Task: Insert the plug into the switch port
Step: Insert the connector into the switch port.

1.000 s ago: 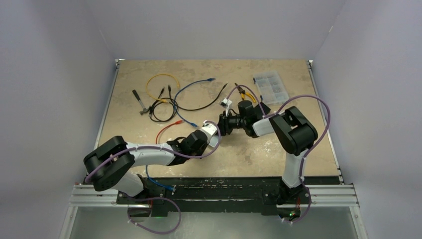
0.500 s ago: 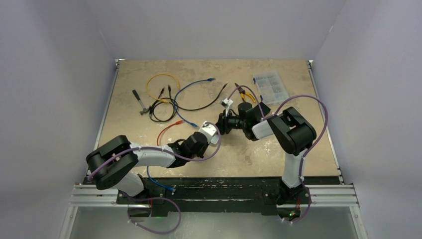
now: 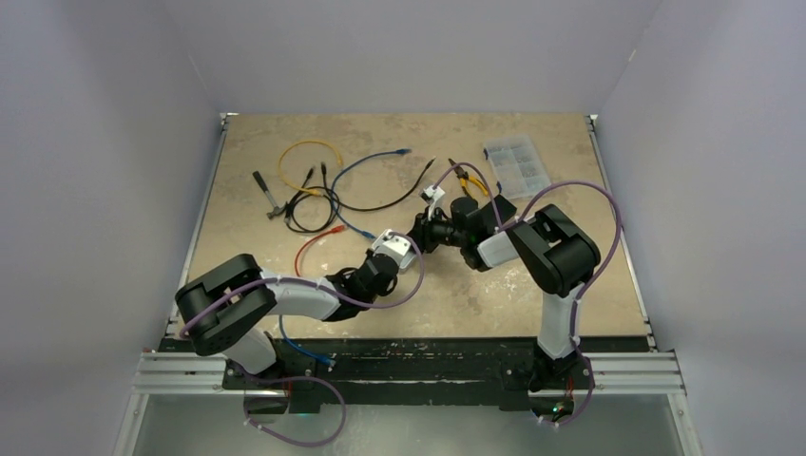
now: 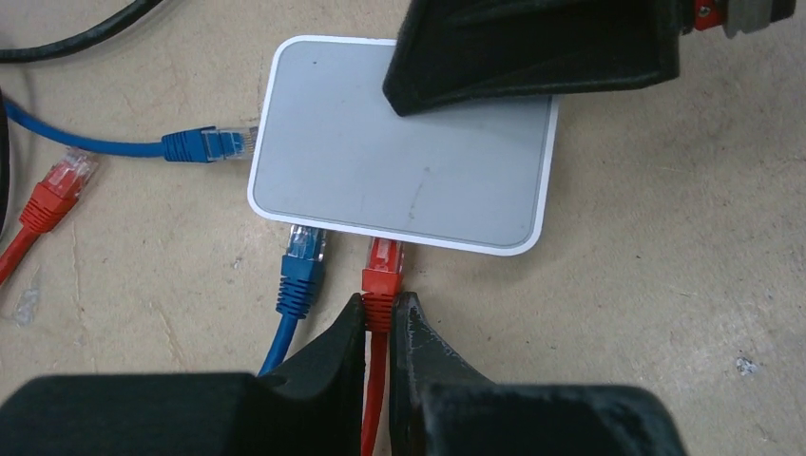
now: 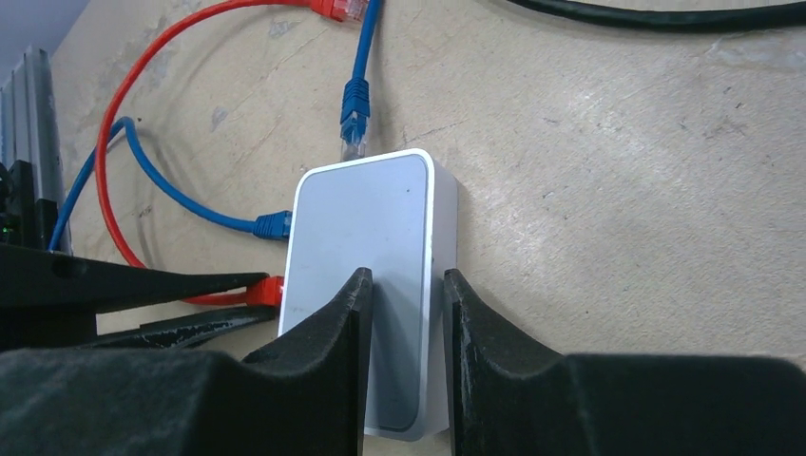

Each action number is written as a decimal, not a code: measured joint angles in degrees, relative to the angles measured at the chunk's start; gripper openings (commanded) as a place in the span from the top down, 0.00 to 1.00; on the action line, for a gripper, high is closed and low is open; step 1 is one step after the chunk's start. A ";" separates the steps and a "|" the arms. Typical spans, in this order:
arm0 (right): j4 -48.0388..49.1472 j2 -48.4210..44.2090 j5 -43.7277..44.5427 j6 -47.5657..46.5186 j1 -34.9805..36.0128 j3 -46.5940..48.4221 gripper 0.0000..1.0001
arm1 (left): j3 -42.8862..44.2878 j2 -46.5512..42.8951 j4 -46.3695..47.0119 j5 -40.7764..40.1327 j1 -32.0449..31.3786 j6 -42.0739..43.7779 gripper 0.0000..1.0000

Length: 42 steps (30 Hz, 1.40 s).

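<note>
The switch [image 4: 404, 161], a flat white box with a grey top, lies on the table. My left gripper [image 4: 380, 309] is shut on the red plug [image 4: 383, 275]. The plug's clear tip meets the switch's near side, next to a blue plug [image 4: 302, 266] that sits in that same side. Another blue plug [image 4: 209, 144] touches the switch's left end. My right gripper [image 5: 407, 285] is shut on the switch [image 5: 371, 247] at its far right corner, one finger over the top face and one against its side wall. From above, both grippers meet at the switch [image 3: 393, 243].
A loose red plug [image 4: 57, 190] lies left of the switch. Farther back are a yellow cable [image 3: 309, 152], black cables [image 3: 314, 204], a small hand tool [image 3: 269, 195], pliers [image 3: 466, 178] and a clear parts box [image 3: 516, 163].
The left arm has reached farther forward, and the switch with both grippers has shifted a little away. Both grips are unchanged.
</note>
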 measured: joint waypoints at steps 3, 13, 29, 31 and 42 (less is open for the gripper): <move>0.96 0.28 0.79 0.22 0.15 -0.04 0.81 | 0.00 1.49 1.88 -0.22 -0.44 1.66 1.00; -1.70 -1.75 1.11 1.14 0.26 -0.59 0.70 | -6.21 -2.43 8.90 4.13 -0.66 3.30 1.00; -17.90 -13.00 -7.02 2.32 -0.79 -2.51 0.32 | -9.01 -19.21 3.89 3.89 -0.57 -1.73 1.00; -19.58 -16.20 -4.61 0.52 -0.70 -3.91 0.29 | -6.64 -17.97 1.55 4.02 -0.55 -1.77 1.00; -15.37 -33.73 13.64 -7.96 9.42 -14.97 0.16 | 3.93 -14.80 -9.60 5.11 -0.37 -1.22 1.00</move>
